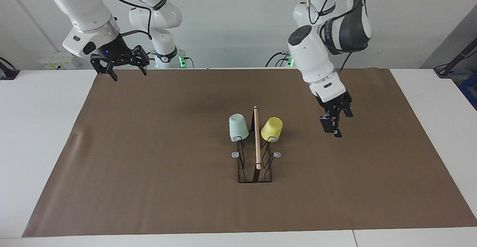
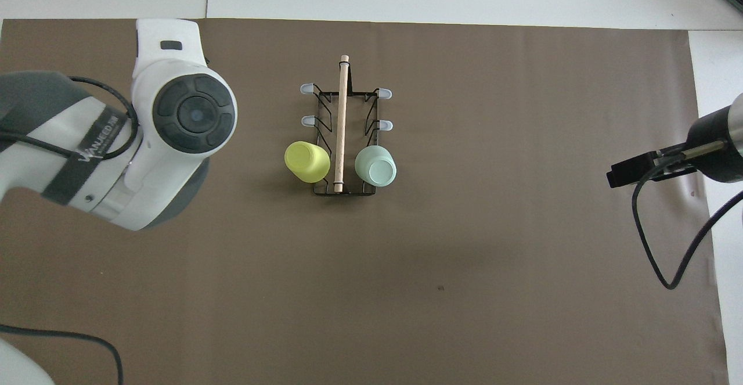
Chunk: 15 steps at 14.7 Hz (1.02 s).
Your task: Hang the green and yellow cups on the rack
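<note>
The rack [image 1: 257,142] stands mid-mat, its wooden rod running away from the robots; it also shows in the overhead view [image 2: 342,123]. The green cup [image 1: 238,127] and the yellow cup [image 1: 272,129] hang upside down on the rack's two prongs nearest the robots, one on each side of the rod. Both show from above too, the green cup [image 2: 376,165] and the yellow cup [image 2: 306,162]. My left gripper [image 1: 332,127] hangs open and empty over the mat, beside the yellow cup toward the left arm's end. My right gripper [image 1: 126,72] is open, empty and raised over the mat's side edge.
A brown mat [image 1: 149,165] covers the white table [image 1: 37,127]. Four grey-tipped prongs of the rack stand bare, one of them [image 2: 306,121] just past the yellow cup. In the overhead view the left arm's wrist [image 2: 180,112] hides its own gripper.
</note>
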### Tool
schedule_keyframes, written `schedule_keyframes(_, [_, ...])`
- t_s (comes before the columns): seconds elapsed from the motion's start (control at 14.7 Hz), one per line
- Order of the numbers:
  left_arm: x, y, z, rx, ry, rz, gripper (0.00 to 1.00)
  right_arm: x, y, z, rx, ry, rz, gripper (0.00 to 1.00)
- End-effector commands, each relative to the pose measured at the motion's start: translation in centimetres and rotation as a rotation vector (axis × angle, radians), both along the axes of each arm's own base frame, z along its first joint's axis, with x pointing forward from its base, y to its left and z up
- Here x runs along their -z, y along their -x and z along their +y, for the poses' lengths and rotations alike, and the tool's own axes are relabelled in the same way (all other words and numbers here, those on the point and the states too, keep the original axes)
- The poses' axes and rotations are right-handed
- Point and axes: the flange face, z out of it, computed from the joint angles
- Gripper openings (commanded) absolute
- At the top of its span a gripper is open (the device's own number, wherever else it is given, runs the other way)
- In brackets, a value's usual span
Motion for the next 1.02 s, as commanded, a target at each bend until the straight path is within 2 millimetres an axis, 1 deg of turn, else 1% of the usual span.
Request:
schedule_keyframes(0.0, [-0.8,-0.8,4.3,0.091,0.078,0.053,1.0,-0.2,-0.4,-0.2,0.014,0.012,-0.007,1.0])
schedule_keyframes(0.07, [-1.3,-1.1,5.7,0.127,0.104,0.073,1.0,-0.2,-0.4,-0.2,0.014,0.012,-0.007,1.0])
schedule_keyframes(0.2, [-1.8,-1.9,10.4,0.181,0.132,0.114,1.0,-0.2,-0.4,-0.2,0.014,0.012,-0.007,1.0])
schedule_keyframes(0.27, [-1.9,-2.0,11.3,0.227,0.14,0.138,1.0,-0.2,-0.4,-0.2,0.014,0.012,-0.007,1.0])
schedule_keyframes(0.34, [-2.1,-2.0,12.7,0.27,0.146,0.16,1.0,-0.2,-0.4,-0.2,0.012,0.012,-0.007,1.0])
schedule_keyframes(0.48, [-2.3,-1.9,14.5,0.385,0.132,0.215,1.0,-0.2,-0.4,-0.2,0.012,0.012,-0.007,1.0])
schedule_keyframes(0.54, [-2.5,-1.7,14.7,0.452,0.137,0.239,1.0,-0.1,-0.4,-0.2,0.014,0.012,-0.006,1.0])
schedule_keyframes(0.61, [-2.6,-1.3,15.4,0.496,0.145,0.273,1.0,-0.2,-0.4,-0.2,0.012,0.012,-0.007,1.0])
schedule_keyframes(0.68, [-2.4,-1.0,15.4,0.561,0.143,0.322,1.0,-0.2,-0.4,-0.2,0.012,0.012,-0.007,1.0])
schedule_keyframes(0.75, [-2.6,-0.5,15.4,0.634,0.142,0.367,1.0,-0.2,-0.4,-0.2,0.012,0.012,-0.007,1.0])
schedule_keyframes(0.88, [-3.3,1.1,15.8,0.735,0.18,0.457,1.0,-0.2,-0.4,-0.2,0.012,0.012,-0.007,1.0])
schedule_keyframes(0.95, [-3.9,2.2,15.9,0.776,0.198,0.506,1.0,-0.2,-0.4,-0.2,0.012,0.012,-0.007,1.0])
